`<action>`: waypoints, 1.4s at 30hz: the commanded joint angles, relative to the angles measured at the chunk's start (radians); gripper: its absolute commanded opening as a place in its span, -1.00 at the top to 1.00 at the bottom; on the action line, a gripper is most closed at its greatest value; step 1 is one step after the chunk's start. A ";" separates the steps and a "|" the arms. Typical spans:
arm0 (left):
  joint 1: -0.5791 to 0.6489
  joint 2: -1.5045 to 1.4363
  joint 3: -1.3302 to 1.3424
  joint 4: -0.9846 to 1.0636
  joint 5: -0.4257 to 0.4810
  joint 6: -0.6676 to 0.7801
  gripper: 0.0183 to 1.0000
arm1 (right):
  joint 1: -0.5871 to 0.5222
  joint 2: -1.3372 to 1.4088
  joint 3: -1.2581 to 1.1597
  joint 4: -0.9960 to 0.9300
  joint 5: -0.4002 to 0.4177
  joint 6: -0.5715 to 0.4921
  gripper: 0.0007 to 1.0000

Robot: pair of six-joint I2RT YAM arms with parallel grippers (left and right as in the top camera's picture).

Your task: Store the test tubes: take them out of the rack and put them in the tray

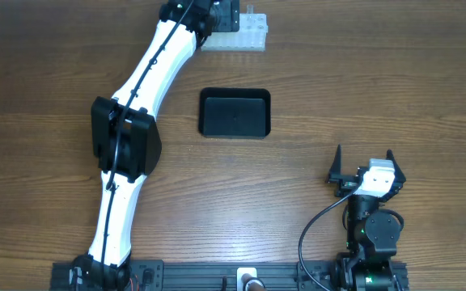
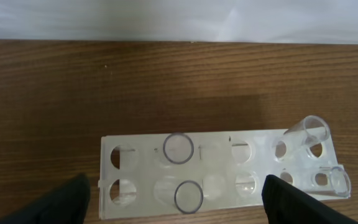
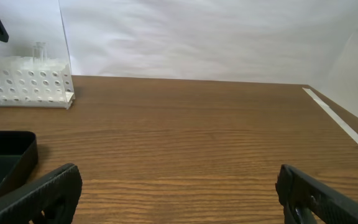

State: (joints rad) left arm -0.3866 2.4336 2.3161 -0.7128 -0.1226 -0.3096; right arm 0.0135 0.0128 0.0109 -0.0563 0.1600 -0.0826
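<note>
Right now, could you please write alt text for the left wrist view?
A clear test tube rack sits on a wooden table, seen from above, with the open left gripper over it. Four test tubes stand in it: two upright mid-rack, two tilted at one end.

The black tray (image 1: 235, 112) lies uncovered, with bare table (image 1: 379, 81) at its 3, 6 and 9 o'clock. At its 12 o'clock a strip of bare wood separates it from the clear rack (image 1: 245, 39). The left arm (image 1: 148, 89) slants from the tray's 8 o'clock to its 11 o'clock. The left gripper (image 2: 180, 202) hangs spread over the rack, with two upright test tubes (image 2: 178, 148) between its fingers and a tilted test tube (image 2: 303, 134) farther along. The right gripper (image 1: 364, 166), spread wide, sits at the tray's 4 o'clock, well apart from it.
</note>
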 commanded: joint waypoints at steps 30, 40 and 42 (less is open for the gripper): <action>-0.011 0.056 0.029 0.041 -0.010 0.026 -0.23 | -0.006 -0.008 -0.005 -0.004 0.003 -0.001 -0.98; -0.011 0.056 0.029 0.044 -0.010 0.026 -0.03 | -0.006 -0.008 -0.005 -0.004 0.003 -0.001 -0.99; -0.011 0.056 0.029 0.044 -0.010 0.026 0.02 | -0.006 -0.008 -0.005 -0.004 0.003 -0.001 -0.99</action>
State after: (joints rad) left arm -0.3981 2.4802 2.3207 -0.6716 -0.1246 -0.2947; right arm 0.0135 0.0128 0.0109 -0.0563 0.1600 -0.0822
